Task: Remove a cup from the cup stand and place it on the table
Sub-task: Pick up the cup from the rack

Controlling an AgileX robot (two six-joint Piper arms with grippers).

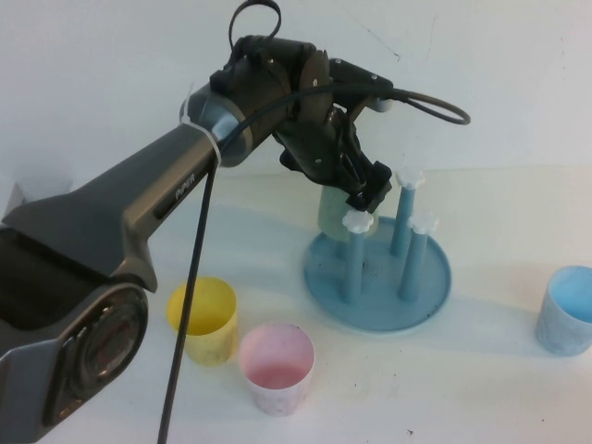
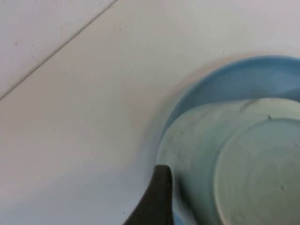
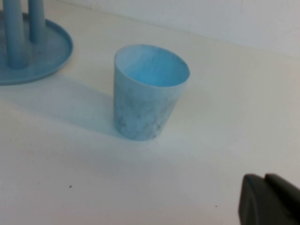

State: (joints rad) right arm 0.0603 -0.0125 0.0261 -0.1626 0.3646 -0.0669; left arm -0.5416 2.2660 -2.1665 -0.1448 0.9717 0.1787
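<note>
One pale mint-green plastic tumbler sits inverted on the round blue pegged cup stand; left gripper straddles it, fingers apparently not closed, right gripper parked near the light blue cup, fingers indiscernible; a tilted lift risks snagging the peg and dragging the stand.

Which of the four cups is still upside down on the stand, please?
The mint-green cup, inverted on the stand under the left gripper. The yellow, pink and blue cups stand upright on the table.
</note>
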